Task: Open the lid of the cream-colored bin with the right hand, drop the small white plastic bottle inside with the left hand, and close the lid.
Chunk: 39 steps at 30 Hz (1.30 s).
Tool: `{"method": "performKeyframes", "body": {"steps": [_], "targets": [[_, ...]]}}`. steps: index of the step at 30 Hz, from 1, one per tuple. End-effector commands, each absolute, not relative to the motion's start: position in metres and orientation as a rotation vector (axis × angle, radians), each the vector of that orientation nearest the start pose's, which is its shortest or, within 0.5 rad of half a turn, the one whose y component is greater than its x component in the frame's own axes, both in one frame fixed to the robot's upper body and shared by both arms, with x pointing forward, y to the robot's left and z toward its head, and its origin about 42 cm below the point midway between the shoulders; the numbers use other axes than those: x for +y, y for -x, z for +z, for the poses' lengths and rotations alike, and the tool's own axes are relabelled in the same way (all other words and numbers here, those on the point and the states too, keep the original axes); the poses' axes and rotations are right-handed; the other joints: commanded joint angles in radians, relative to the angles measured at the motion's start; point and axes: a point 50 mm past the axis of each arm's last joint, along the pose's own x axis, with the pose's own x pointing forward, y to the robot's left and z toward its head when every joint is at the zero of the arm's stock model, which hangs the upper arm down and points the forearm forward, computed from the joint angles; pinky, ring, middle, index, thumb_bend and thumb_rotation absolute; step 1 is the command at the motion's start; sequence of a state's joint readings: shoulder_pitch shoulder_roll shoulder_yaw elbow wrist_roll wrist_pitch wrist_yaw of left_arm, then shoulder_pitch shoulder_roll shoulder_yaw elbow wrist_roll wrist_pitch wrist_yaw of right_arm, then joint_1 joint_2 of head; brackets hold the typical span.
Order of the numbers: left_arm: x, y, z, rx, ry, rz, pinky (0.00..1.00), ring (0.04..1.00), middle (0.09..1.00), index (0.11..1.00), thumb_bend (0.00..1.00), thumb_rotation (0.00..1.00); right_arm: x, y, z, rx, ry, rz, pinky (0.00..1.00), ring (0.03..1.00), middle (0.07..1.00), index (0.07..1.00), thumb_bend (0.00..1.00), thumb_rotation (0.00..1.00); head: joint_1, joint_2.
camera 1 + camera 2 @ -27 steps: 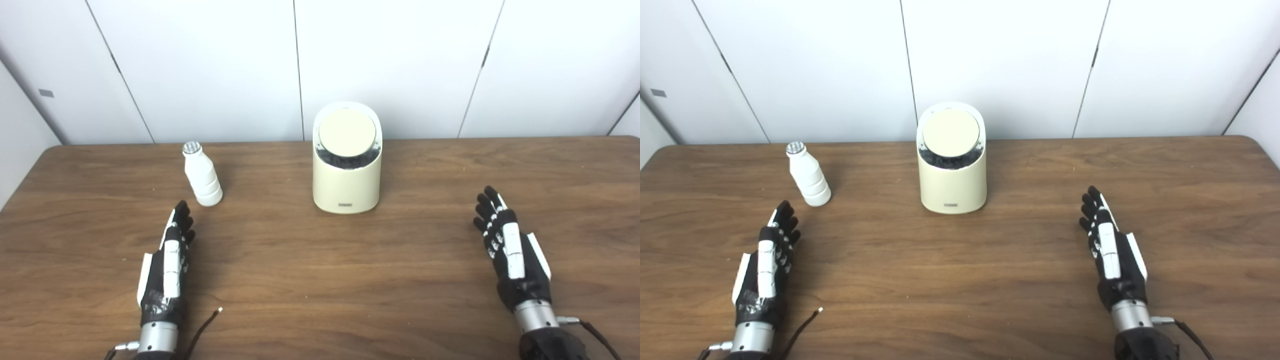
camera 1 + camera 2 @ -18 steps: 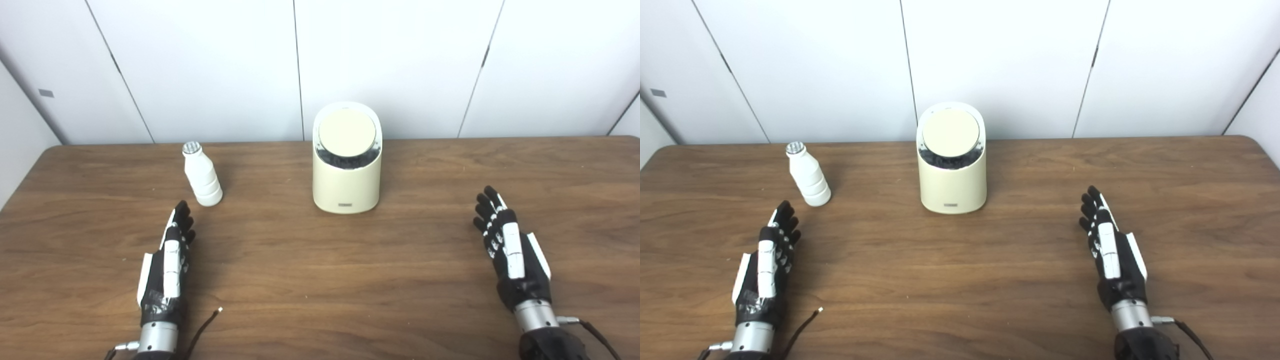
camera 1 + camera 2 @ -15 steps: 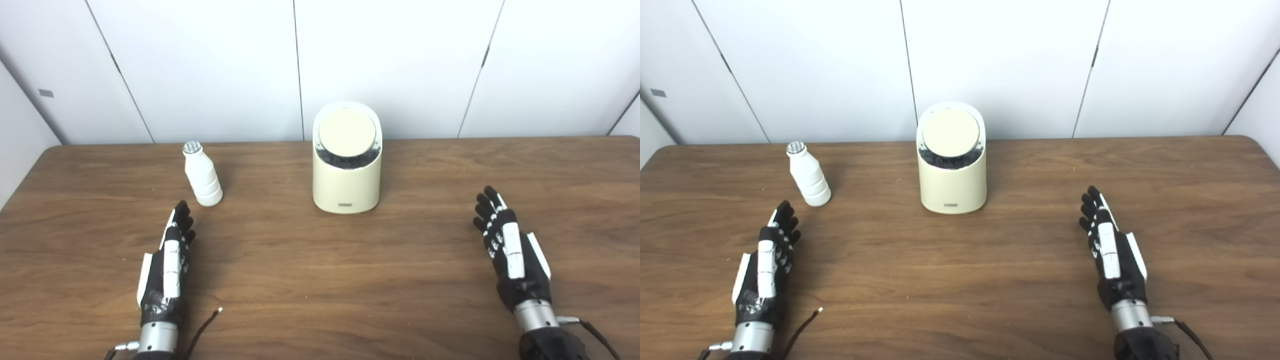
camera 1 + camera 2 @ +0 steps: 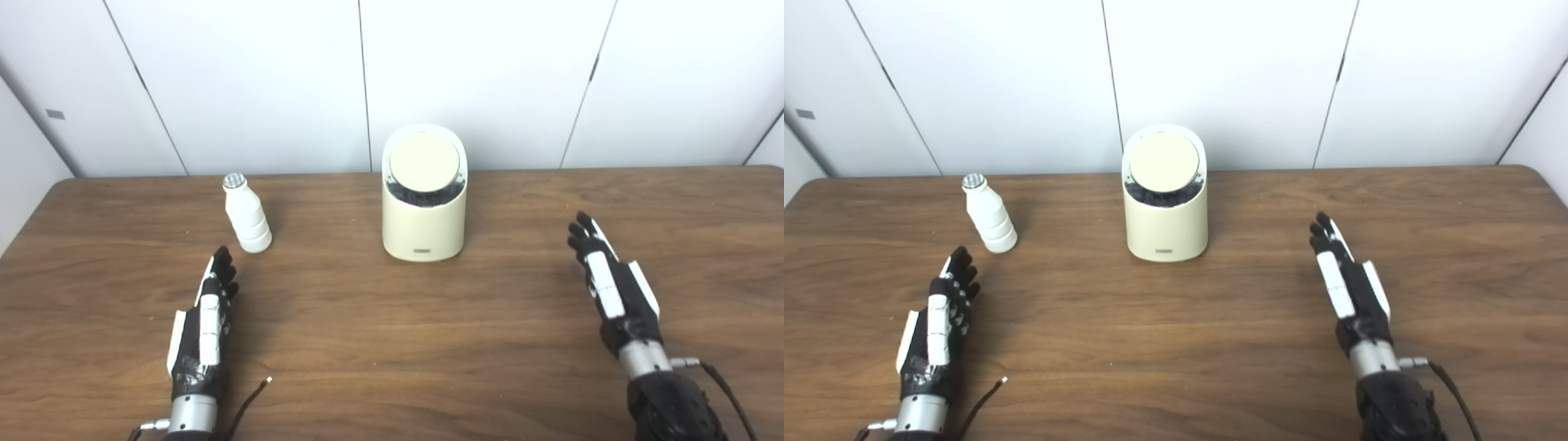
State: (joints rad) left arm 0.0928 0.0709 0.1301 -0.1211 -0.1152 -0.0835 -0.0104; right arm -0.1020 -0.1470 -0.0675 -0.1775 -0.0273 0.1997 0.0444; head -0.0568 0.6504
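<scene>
Right hand [image 4: 612,278]: lower right of frame, fingers extended and apart, holding nothing, angled toward upper left. Left hand [image 4: 205,318]: lower left, flat, extended, empty. Cream-colored bin [image 4: 424,196]: frame centre on the tabletop [image 4: 392,343], upright, round lid [image 4: 424,162] closed. Small white bottle [image 4: 246,214]: upright, just above the left hand's fingertips, apart.

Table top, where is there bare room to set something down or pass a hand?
Bare wood lies between the left hand and right hand, in front of the bin, and right of the bin. Tightest is the gap between the bottle and the left hand.
</scene>
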Motion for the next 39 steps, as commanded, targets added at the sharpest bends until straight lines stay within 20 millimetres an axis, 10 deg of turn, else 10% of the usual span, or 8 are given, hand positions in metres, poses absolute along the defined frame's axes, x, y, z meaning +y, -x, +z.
{"method": "performKeyframes", "body": {"steps": [1,6,21,39], "targets": [[0.267,-0.248,0.110,-0.128,0.031,0.131,1.00,1.000,1.000,1.000,0.56,1.00,-0.256,-0.328,0.202,-0.204,0.218,0.019,0.99,0.946,0.957,0.953,0.64,0.85,-0.001,0.000],[0.267,-0.248,0.108,-0.126,0.031,0.124,1.00,1.000,1.000,1.000,0.57,1.00,-0.232,-0.356,0.236,-0.279,0.231,0.072,0.85,0.915,0.939,0.942,0.65,0.69,0.001,-0.005],[0.261,-0.248,0.108,-0.120,0.020,0.116,1.00,1.000,1.000,1.000,0.59,1.00,-0.177,-0.412,0.297,-0.379,0.524,0.154,0.89,0.943,0.940,0.949,0.78,0.49,0.014,-0.006],[0.254,-0.248,0.105,-0.124,0.017,0.117,1.00,1.000,1.000,0.993,0.59,1.00,-0.158,-0.460,0.323,-0.396,0.715,0.161,0.83,0.909,0.933,0.949,0.88,0.49,0.027,0.001]]}}
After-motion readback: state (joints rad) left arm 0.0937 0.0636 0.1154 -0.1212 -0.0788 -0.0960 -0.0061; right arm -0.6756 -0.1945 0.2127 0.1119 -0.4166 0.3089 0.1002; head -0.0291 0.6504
